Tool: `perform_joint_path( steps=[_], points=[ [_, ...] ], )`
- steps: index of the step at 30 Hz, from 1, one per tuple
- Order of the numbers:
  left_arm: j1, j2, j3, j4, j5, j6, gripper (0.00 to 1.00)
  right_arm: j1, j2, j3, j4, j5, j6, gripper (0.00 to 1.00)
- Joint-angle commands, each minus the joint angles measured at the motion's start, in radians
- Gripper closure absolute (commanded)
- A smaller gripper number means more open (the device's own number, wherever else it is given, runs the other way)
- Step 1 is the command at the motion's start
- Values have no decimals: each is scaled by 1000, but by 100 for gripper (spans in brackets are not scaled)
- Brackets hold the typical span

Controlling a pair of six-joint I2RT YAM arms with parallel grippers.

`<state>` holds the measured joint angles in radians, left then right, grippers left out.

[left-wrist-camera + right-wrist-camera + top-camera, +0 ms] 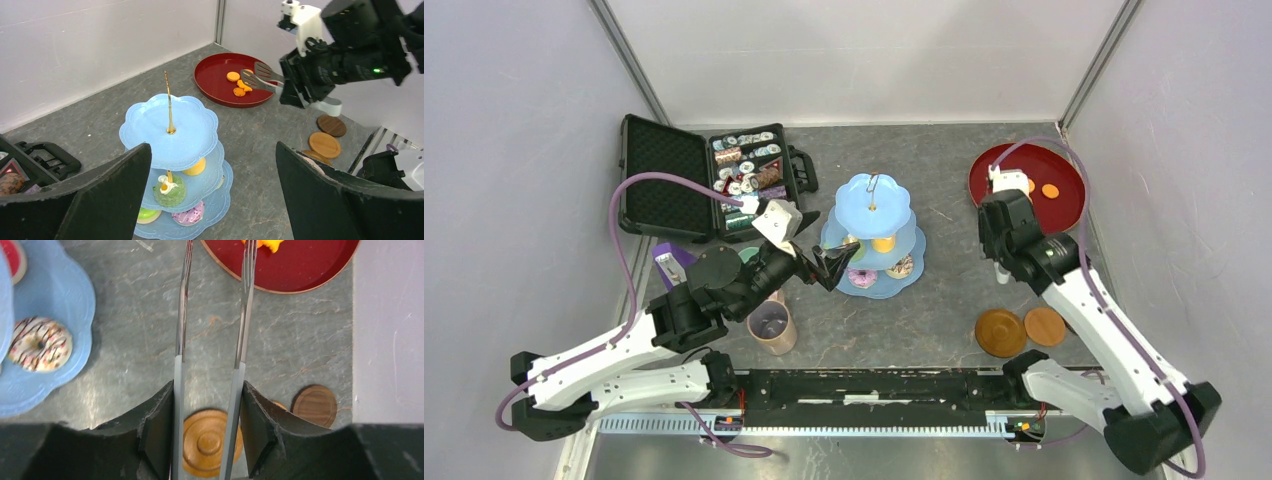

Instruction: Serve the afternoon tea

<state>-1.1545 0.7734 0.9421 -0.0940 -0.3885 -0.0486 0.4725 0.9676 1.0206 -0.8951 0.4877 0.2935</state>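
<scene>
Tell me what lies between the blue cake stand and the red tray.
Only bare grey table with one small pale mark, as the top view shows, between the cake stand and the red tray.

The tongs point(245, 300) are polished metal with grey matt plastic handles. The cake stand point(150, 120) looks like smooth matt plastic, its centre rod point(169, 102) shiny gold metal. The round tray point(300, 270) is glossy red lacquer, the coasters point(209, 442) turned wood, the worktop point(300, 340) matt, veined grey stone-look.

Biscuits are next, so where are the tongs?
In the left wrist view the tongs sit at upper right, held in the right end effector, tips over the dark-red tray beside the orange biscuits.
</scene>
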Motion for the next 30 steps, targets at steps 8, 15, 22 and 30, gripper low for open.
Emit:
perform_joint_path(
  steps=[8, 15, 22, 30],
  points=[
    [-19, 4, -2, 42, 62, -30, 0, -437, 197, -108, 429, -260, -97, 43],
    [-55, 15, -10, 49, 27, 8, 0, -629, 315, -148, 566, -485, -99, 37],
    [-67, 27, -19, 60, 0, 37, 0, -701, 405, -139, 630, -556, -105, 34],
    [-67, 53, -14, 55, -9, 41, 0, -724, 482, -117, 659, -558, -112, 39]
  ],
)
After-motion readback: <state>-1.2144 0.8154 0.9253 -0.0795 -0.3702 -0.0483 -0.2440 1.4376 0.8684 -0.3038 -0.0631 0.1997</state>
